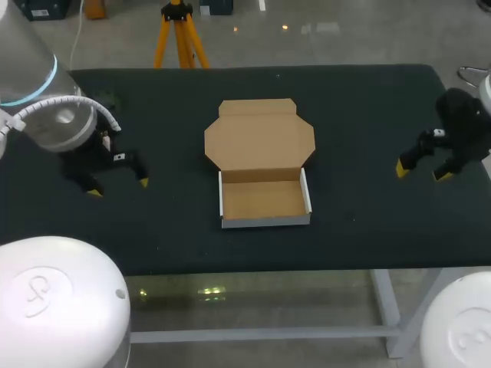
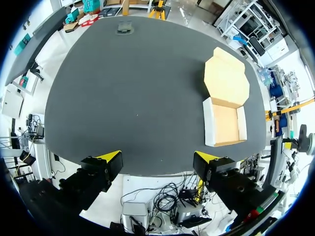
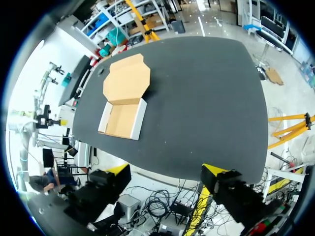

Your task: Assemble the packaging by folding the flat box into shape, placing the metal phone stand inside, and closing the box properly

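A cardboard box (image 1: pixel 265 198) stands folded into a shallow tray with white outer walls at the middle of the black table (image 1: pixel 368 123). Its lid (image 1: pixel 259 139) lies open and flat behind it. The tray is empty inside. The metal phone stand lies near the table's far left corner. My left gripper (image 1: pixel 116 186) hovers open over the table's left side, well apart from the box (image 2: pixel 225 124). My right gripper (image 1: pixel 422 171) hangs open near the right edge, also far from the box (image 3: pixel 123 120). In each wrist view the gripper (image 2: pixel 157 160) (image 3: pixel 167 172) holds nothing between its yellow tips.
The black mat covers the whole tabletop. The metal phone stand (image 1: pixel 107 100) lies at the far left corner of the table. An orange tripod (image 1: pixel 178 34) stands just beyond the far edge.
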Action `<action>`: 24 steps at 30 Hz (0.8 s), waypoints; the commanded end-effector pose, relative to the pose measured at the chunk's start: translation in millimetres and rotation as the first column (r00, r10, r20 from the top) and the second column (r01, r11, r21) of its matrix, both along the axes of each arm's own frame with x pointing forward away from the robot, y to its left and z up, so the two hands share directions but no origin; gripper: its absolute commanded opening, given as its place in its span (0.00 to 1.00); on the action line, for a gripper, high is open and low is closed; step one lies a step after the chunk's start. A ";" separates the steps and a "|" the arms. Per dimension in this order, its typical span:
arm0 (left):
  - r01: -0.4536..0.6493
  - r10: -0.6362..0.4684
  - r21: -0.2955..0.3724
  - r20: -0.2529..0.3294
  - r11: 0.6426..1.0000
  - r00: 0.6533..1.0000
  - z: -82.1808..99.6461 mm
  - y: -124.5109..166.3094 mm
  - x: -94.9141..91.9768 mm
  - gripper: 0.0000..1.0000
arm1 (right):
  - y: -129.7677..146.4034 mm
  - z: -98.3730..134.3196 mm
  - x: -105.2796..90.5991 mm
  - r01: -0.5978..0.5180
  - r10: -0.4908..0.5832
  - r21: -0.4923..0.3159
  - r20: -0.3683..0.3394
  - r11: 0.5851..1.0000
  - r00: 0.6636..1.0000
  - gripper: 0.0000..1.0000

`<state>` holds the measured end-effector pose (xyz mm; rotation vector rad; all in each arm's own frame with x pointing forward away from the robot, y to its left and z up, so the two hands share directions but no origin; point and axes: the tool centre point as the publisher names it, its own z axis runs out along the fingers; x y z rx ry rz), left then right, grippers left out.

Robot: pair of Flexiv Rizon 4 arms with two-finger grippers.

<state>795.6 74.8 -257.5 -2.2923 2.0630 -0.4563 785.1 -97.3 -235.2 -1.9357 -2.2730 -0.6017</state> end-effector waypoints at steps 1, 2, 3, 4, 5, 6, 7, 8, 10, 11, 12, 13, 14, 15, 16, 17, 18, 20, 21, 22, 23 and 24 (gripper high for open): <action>0.022 -0.021 0.013 -0.103 1.000 0.994 -26.8 -6.9 43.7 1.00 | 0.0 1.9 -0.6 -0.001 0.001 -0.001 -0.004 1.000 1.000 1.00; 0.025 -0.023 0.013 -0.112 1.000 0.993 -29.6 -5.9 49.1 1.00 | 0.0 1.9 -0.6 -0.001 0.001 -0.001 -0.004 1.000 1.000 1.00; 0.030 -0.028 0.014 -0.119 0.999 0.992 -32.1 -5.1 53.8 1.00 | 0.0 1.9 -0.6 -0.001 0.001 -0.001 -0.004 1.000 1.000 1.00; 0.027 -0.024 0.017 -0.124 0.999 0.992 -35.0 -4.0 59.4 1.00 | 0.0 1.9 -0.6 -0.001 0.001 -0.001 -0.004 1.000 1.000 1.00; 0.022 -0.019 0.022 -0.133 1.000 0.991 -38.1 -3.0 65.2 1.00 | 0.0 1.9 -0.6 -0.001 0.001 -0.001 -0.004 1.000 1.000 1.00; 0.020 -0.016 0.024 -0.140 1.000 0.990 -40.9 -2.2 69.7 1.00 | 0.0 1.9 -0.6 -0.001 0.001 -0.001 -0.004 1.000 1.000 1.00; 0.013 -0.009 0.027 -0.150 1.000 0.989 -43.5 -0.9 74.6 1.00 | 0.0 1.9 -0.6 -0.001 0.001 -0.001 -0.004 1.000 1.000 1.00; 0.008 -0.004 0.026 -0.163 1.000 0.987 -46.1 0.8 79.2 1.00 | 0.0 1.9 -0.6 -0.001 0.001 -0.001 -0.004 1.000 1.000 1.00; 0.008 -0.004 0.026 -0.163 1.000 0.987 -46.1 0.8 79.2 1.00 | 0.0 1.9 -0.6 -0.001 0.001 -0.001 -0.004 1.000 1.000 1.00; 0.008 -0.004 0.026 -0.163 1.000 0.987 -46.1 0.8 79.2 1.00 | 0.0 1.9 -0.6 -0.001 0.001 -0.001 -0.004 1.000 1.000 1.00; 0.008 -0.004 0.026 -0.163 1.000 0.987 -46.1 0.8 79.2 1.00 | 0.0 1.9 -0.6 -0.001 0.001 -0.001 -0.004 1.000 1.000 1.00; 0.008 -0.004 0.026 -0.163 1.000 0.987 -46.1 0.8 79.2 1.00 | 0.0 1.9 -0.6 -0.001 0.001 -0.001 -0.004 1.000 1.000 1.00; 0.008 -0.004 0.026 -0.163 1.000 0.987 -46.1 0.8 79.2 1.00 | 0.0 1.9 -0.6 -0.001 0.001 -0.001 -0.004 1.000 1.000 1.00; 0.008 -0.004 0.026 -0.163 1.000 0.987 -46.1 0.8 79.2 1.00 | 0.0 1.9 -0.6 -0.001 0.001 -0.001 -0.004 1.000 1.000 1.00; 0.008 -0.004 0.026 -0.163 1.000 0.987 -46.1 0.8 79.2 1.00 | 0.0 1.9 -0.6 -0.001 0.001 -0.001 -0.004 1.000 1.000 1.00; 0.008 -0.004 0.026 -0.163 1.000 0.987 -46.1 0.8 79.2 1.00 | 0.0 1.9 -0.6 -0.001 0.001 -0.001 -0.004 1.000 1.000 1.00; 0.008 -0.004 0.026 -0.163 1.000 0.987 -46.1 0.8 79.2 1.00 | 0.0 1.9 -0.6 -0.001 0.001 -0.001 -0.004 1.000 1.000 1.00; 0.008 -0.004 0.026 -0.163 1.000 0.987 -46.1 0.8 79.2 1.00 | 0.0 1.9 -0.6 -0.001 0.001 -0.001 -0.004 1.000 1.000 1.00; 0.008 -0.004 0.026 -0.163 1.000 0.987 -46.1 0.8 79.2 1.00 | 0.0 1.9 -0.6 -0.001 0.001 -0.001 -0.004 1.000 1.000 1.00; 0.008 -0.004 0.026 -0.163 1.000 0.987 -46.1 0.8 79.2 1.00 | 0.0 1.9 -0.6 -0.001 0.001 -0.001 -0.004 1.000 1.000 1.00; 0.008 -0.004 0.026 -0.163 1.000 0.987 -46.1 0.8 79.2 1.00 | 0.0 1.9 -0.6 -0.001 0.001 -0.001 -0.004 1.000 1.000 1.00; 0.008 -0.004 0.026 -0.163 1.000 0.987 -46.1 0.8 79.2 1.00 | 0.0 1.9 -0.6 -0.001 0.001 -0.001 -0.004 1.000 1.000 1.00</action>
